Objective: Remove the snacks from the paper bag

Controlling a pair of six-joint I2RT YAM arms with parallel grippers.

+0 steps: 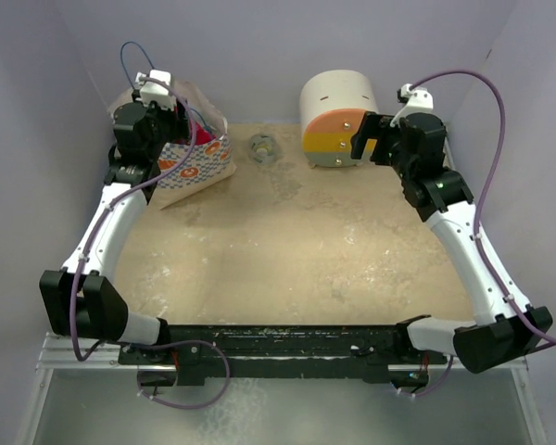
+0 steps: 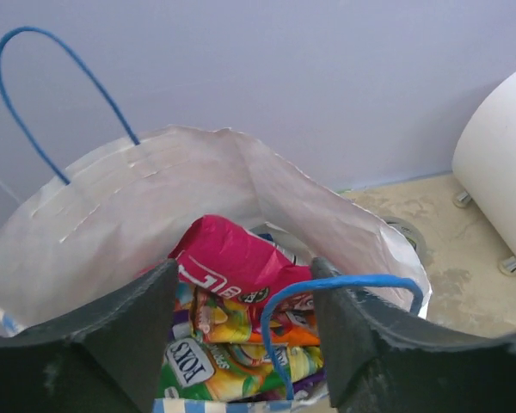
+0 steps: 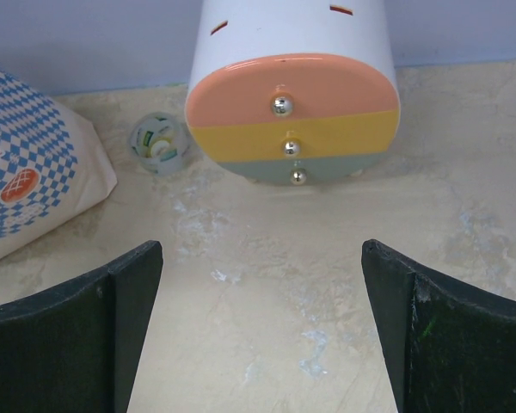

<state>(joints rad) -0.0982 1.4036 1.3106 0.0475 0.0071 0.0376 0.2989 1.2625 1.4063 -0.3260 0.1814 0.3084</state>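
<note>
The left hand (image 2: 245, 268) hangs in the mouth of the paper bag (image 2: 155, 198). Its fingers (image 2: 112, 344) are spread apart and grip nothing, one on each side of the snacks (image 2: 232, 323). A pink packet (image 2: 232, 254) lies on top of the pile, and a blue cord handle (image 2: 361, 278) loops across in front. In the top view the bag stands at the upper left of the tabletop (image 1: 287, 260). The right hand (image 3: 262, 249), wide open and empty, hovers above the tabletop at upper right, facing the drawer box (image 3: 292, 103). A small clear round object (image 3: 159, 142) lies between box and bag.
</note>
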